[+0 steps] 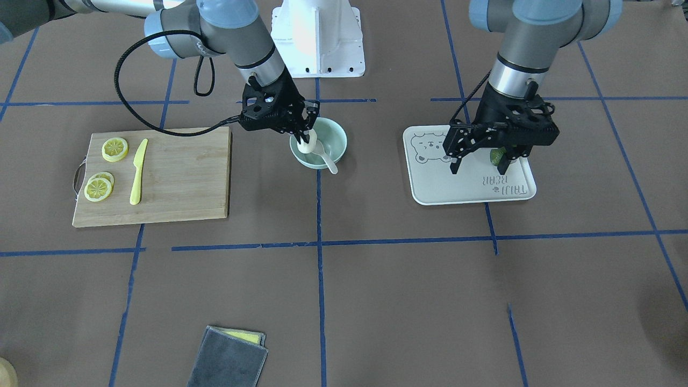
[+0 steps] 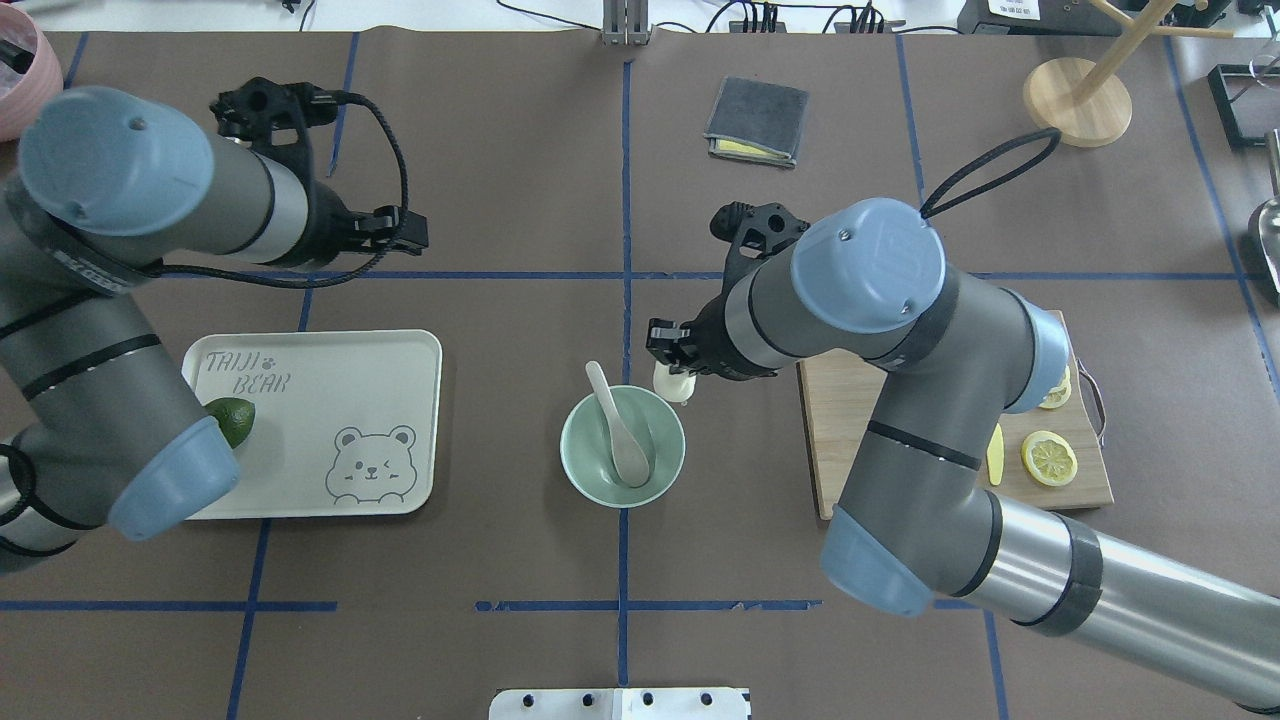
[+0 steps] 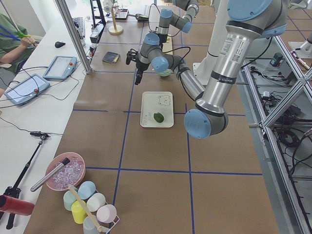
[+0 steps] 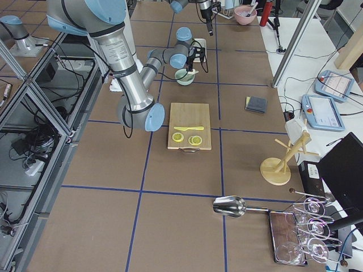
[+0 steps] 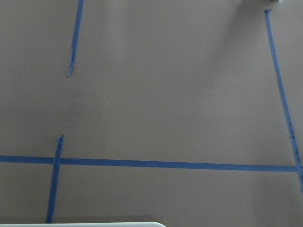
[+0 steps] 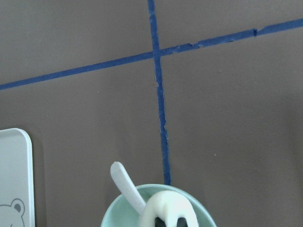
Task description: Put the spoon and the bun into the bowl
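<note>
The pale mint-green bowl (image 1: 337, 134) stands mid-table, and also shows in the overhead view (image 2: 577, 452). The off-white spoon (image 1: 327, 160) lies in it, its handle sticking out over the rim (image 2: 603, 385). My right gripper (image 1: 307, 135) is shut on the white bun (image 1: 306, 142) and holds it at the bowl's rim, on the cutting-board side (image 2: 672, 385). In the right wrist view the bun (image 6: 168, 208) hangs over the bowl (image 6: 116, 218) beside the spoon handle (image 6: 125, 182). My left gripper (image 1: 482, 160) is open and empty above the tray.
A white bear tray (image 1: 467, 188) with a green lime (image 2: 232, 418) lies under the left arm. A wooden cutting board (image 1: 177, 177) holds lemon slices (image 1: 115, 149) and a yellow knife (image 1: 137, 172). A grey cloth (image 1: 228, 360) lies at the operators' side.
</note>
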